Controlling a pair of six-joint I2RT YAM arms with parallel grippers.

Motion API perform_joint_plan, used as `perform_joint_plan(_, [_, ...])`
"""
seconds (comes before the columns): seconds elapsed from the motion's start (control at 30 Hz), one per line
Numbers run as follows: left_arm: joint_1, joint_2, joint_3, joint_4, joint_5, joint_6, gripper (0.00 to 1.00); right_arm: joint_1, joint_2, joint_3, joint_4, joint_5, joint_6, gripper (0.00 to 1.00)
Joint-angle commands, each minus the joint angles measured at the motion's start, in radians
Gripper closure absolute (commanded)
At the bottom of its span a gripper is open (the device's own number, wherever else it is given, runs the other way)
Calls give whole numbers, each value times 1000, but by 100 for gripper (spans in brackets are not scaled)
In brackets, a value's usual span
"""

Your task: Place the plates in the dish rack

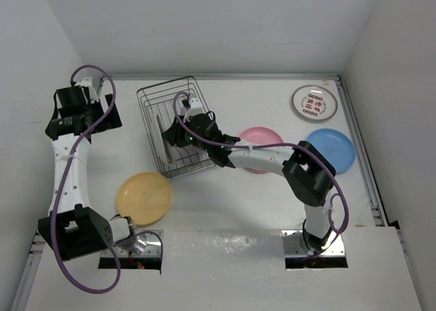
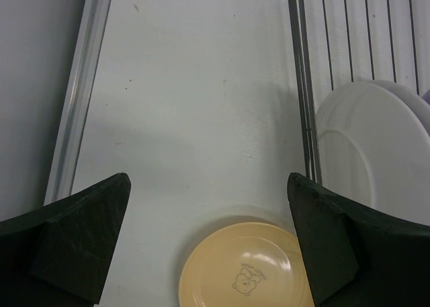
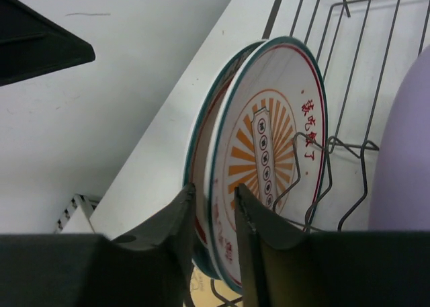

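Observation:
The dark wire dish rack [image 1: 145,105] stands at the table's back left. My right gripper [image 1: 178,131] reaches into it; in the right wrist view its gripper [image 3: 213,194] is slightly open around the rim of a white plate with an orange printed centre [image 3: 269,139], held upright among the rack wires [image 3: 349,72]. A second rim shows just behind it. A purple plate [image 3: 403,152] stands beside it. My left gripper [image 2: 208,179] is open and empty, high above the table, behind the yellow plate [image 2: 245,270], left of the rack [image 2: 306,85]. The yellow plate [image 1: 144,197] lies flat.
A pink plate [image 1: 262,148], a blue plate [image 1: 332,150] and a printed white plate [image 1: 315,102] lie flat on the table's right side. The left wrist view shows a white plate's back [image 2: 369,152] inside the rack. Walls enclose the table.

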Motion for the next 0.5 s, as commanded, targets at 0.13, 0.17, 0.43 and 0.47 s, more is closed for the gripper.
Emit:
perform_joint_plan(0.13, [13,-4,-6,35,-3,4,1,5,-47,21,99,-30,-95,61])
perform_joint_plan(0.17, [13,-3,-4,34,-4,4,1,5,-53,19,96,-32,-105,61])
perform_joint_plan(0.43, [13,2,5,28,8,10,1,5,-142,-23,94,-41,-160,54])
perform_joint_plan(0.47, [13,2,5,25,17,16,1,5,-153,-27,94,-45,-172,54])
